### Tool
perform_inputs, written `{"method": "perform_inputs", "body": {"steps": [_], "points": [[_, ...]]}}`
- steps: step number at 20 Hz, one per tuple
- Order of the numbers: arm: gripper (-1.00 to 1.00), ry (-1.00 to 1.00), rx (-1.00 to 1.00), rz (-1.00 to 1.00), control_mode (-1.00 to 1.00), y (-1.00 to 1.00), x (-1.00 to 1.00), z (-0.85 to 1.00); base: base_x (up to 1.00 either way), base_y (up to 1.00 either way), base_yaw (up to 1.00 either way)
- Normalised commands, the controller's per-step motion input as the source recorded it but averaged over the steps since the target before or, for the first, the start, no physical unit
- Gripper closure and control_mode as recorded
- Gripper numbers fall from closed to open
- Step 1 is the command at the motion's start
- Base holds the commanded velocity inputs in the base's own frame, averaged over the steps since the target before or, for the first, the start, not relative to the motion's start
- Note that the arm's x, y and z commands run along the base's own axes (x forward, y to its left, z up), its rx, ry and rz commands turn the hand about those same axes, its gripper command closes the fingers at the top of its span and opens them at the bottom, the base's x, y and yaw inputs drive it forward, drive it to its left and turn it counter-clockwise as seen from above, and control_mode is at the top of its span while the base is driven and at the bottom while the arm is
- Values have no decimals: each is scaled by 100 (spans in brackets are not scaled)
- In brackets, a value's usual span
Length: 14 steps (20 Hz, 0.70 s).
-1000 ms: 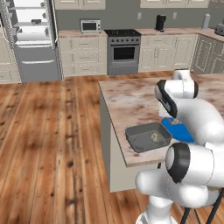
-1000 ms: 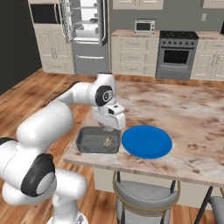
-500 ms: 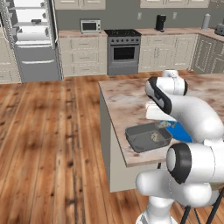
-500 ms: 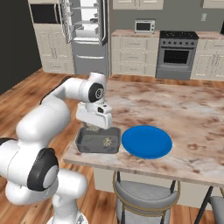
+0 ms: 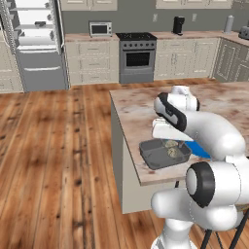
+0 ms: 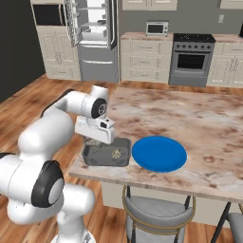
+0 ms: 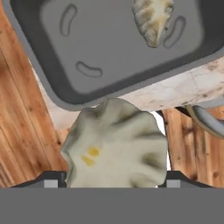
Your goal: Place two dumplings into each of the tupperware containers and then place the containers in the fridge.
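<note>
Change since a second ago: gripper (image 6: 96, 140) swung from the blue plate's side across to the tub's outer end; tub and plate unmoved on the counter.
Jaws: spread wide around a dumpling (image 7: 114, 146), one dark fingertip at either flank in the hand view; looks carried, not released.
Held dumpling: pale, pleated, yellowish fleck on its face; sitting right between the tips, close under the camera, hiding most of what lies directly below.
Just past the jaws: dark grey tupperware container (image 7: 127, 48), rim toward the hand, set in slightly from the counter edge; wood floor visible beyond that edge.
Inside the tub: second dumpling (image 7: 152, 19) lying on the floor of the container, far side from the tips; seen also as a pale lump in the right base view (image 6: 116, 153).
Likely reason for the pose: dumpling brought over the tub's free end so it lands apart from the one already in, making the pair.
Beside the tub, away from the jaws: round blue plate (image 6: 158, 153), just beside the container, nothing on it.
Counter: marbled island top (image 6: 190, 118), tub near its front corner.
Far beyond the jaws: fridge (image 6: 97, 40), door open, white shelves showing, well apart across the wood floor; second tub cannot be made out.
Step in hand, as judged: lowering and letting go into the first tub; fridge run not yet begun.
</note>
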Motion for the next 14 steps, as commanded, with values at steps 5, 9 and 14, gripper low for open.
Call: {"method": "perform_inputs", "body": {"steps": [5, 9, 14], "points": [[100, 0, 0, 0, -100, 20, 26, -33, 0, 0, 0], [100, 0, 0, 0, -100, 0, 26, -28, 0, 0, 0], [100, 2, 0, 0, -100, 0, 17, -15, 0, 0, 0]]}}
